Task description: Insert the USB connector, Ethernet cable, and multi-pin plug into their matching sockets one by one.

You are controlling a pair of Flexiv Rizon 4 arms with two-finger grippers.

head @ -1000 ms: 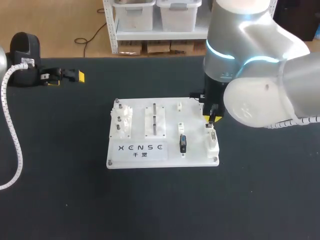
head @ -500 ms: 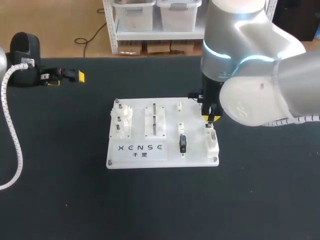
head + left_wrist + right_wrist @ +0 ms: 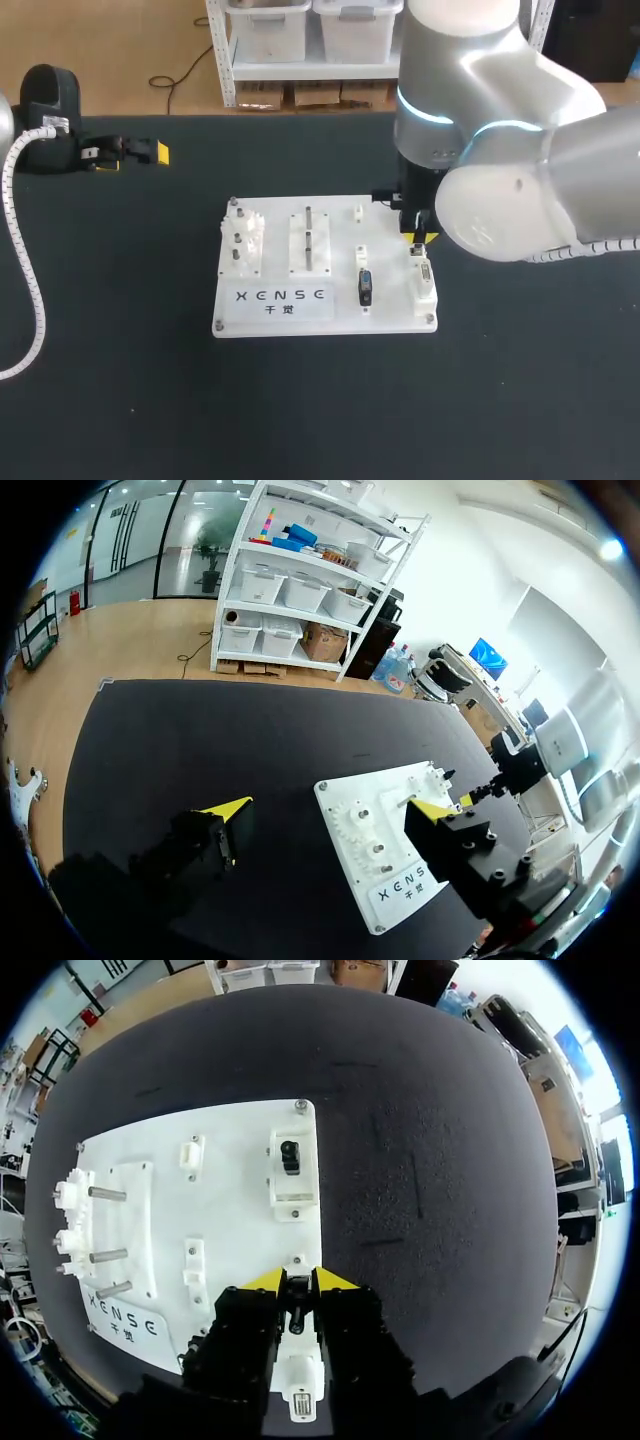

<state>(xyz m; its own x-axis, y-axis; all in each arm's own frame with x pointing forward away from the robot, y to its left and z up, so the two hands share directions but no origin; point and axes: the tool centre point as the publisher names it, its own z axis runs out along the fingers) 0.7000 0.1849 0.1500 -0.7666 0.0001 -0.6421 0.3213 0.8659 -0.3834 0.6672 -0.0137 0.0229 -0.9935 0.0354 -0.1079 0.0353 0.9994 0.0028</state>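
Observation:
The white socket board (image 3: 325,300) lies mid-table. My right gripper (image 3: 417,240) hangs over its right edge, fingers close together on a small dark-and-white plug (image 3: 297,1298); which plug it is I cannot tell. Through the gap between the fingers shows a white multi-pin block (image 3: 424,278) on the board. A black USB connector (image 3: 365,286) stands in its holder left of that block. Ahead of the right gripper (image 3: 297,1282) sits a black socket in a white housing (image 3: 290,1156), near the board's far right corner. My left gripper (image 3: 132,157) rests far left, open and empty, also in its own view (image 3: 330,810).
White gear posts (image 3: 240,240) and three metal pins (image 3: 309,238) stand on the board's left half. The left arm's white corrugated cable (image 3: 22,280) loops along the table's left side. Black tabletop (image 3: 520,400) surrounds the board on all sides.
My right arm has shifted slightly left, its grip unchanged. The left arm has not moved.

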